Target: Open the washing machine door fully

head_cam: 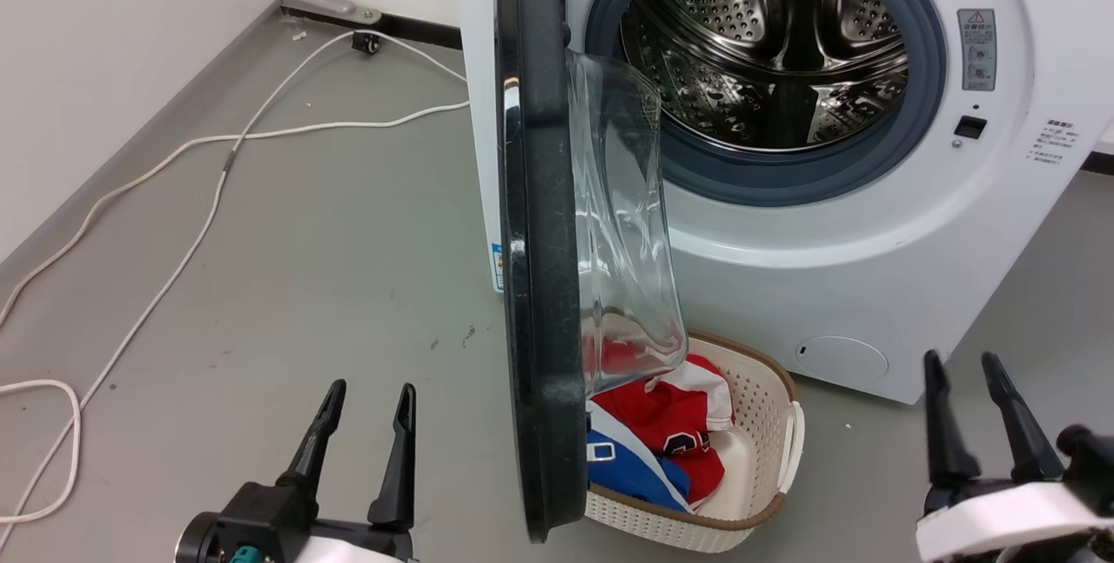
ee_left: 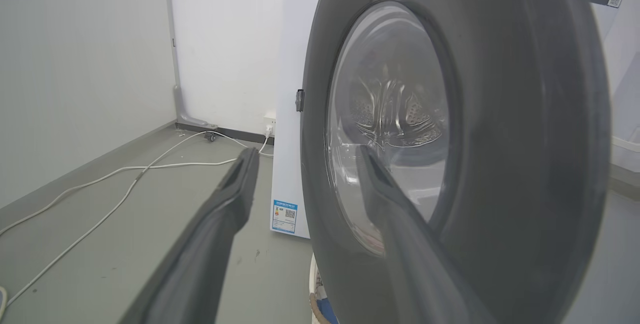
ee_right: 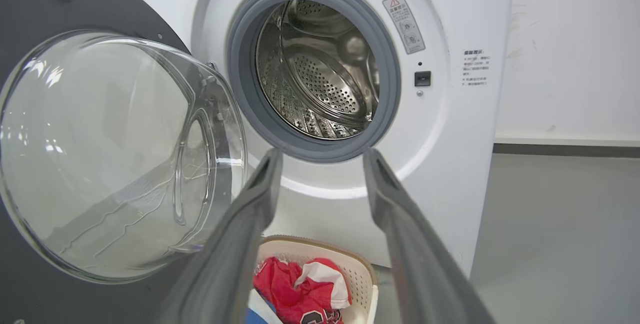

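Beneath one washing machine door [head_cam: 540, 241] sits one basket [head_cam: 768, 393] of clothes [head_cam: 670, 424].

Obstacle, frame centre, head view: washing machine door [head_cam: 540, 284], seen edge-on, standing out from the washing machine [head_cam: 827, 267]; its glass bowl [head_cam: 622, 224] bulges toward frame right.
Obstacle, lower centre: laundry basket [head_cam: 794, 445] holding clothes [head_cam: 670, 419], on the floor [head_cam: 348, 267] beneath the bowl, just beside the door's lower rim.
Obstacle, left half: white cables [head_cam: 228, 156] trailing over the floor.
Free: bare floor between cables and door.
Free: drum mouth [head_cam: 766, 50], upper right, unobstructed.
Free: floor at lower right, beside the basket.
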`<state>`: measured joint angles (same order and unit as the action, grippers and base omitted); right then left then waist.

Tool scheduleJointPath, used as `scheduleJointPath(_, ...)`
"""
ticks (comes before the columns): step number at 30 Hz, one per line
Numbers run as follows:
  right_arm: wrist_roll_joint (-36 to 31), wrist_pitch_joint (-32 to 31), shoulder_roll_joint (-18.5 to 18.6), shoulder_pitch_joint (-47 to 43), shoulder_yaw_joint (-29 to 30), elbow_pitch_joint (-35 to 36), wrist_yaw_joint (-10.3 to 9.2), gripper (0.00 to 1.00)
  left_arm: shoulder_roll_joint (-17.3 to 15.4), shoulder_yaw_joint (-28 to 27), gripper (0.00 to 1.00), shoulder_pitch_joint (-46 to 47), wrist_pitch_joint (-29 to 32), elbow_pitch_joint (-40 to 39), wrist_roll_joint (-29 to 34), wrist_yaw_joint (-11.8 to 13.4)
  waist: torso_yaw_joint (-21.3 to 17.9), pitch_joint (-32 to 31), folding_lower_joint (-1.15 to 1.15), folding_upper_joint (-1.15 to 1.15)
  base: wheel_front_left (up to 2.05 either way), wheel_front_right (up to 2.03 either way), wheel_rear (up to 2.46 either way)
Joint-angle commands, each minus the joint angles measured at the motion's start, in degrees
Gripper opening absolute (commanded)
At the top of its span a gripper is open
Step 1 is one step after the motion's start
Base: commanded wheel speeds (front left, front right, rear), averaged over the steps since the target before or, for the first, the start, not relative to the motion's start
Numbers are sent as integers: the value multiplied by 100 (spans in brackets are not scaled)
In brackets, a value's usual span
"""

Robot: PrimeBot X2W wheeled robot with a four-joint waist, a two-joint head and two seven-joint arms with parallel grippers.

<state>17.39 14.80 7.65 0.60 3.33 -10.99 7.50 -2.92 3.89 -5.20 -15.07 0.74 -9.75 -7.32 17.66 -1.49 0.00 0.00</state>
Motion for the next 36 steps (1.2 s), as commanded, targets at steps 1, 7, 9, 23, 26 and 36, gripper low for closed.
scheduleJointPath(1,-106,28,-4,-49,11,59,-2,100,5,14,100,-36,-16,14,21,-1,-6,-1,0,0,0,0,0)
scheduleJointPath(7,-495,45,-244,-308,-46,259,-2,100,3,91,100,-45,-16,119,104,-11,-56,3,0,0,0,0,0)
scheduleJointPath(9,-530,41,-291,-352,-26,310,-2,100,4,98,100,-47,-16,146,101,-13,-58,5,0,0,0,0,0)
scheduleJointPath(23,-494,43,-440,-433,36,370,-2,100,5,237,100,-63,-16,303,136,-16,-42,21,0,0,0,0,0)
scheduleJointPath(26,-488,43,-450,-430,46,364,-2,100,5,241,100,-20,-16,306,134,-16,-35,30,0,0,0,0,0)
scheduleJointPath(36,-504,44,-466,-379,100,294,-2,100,4,146,0,90,-16,-28,156,-15,-30,45,0,0,0,0,0)
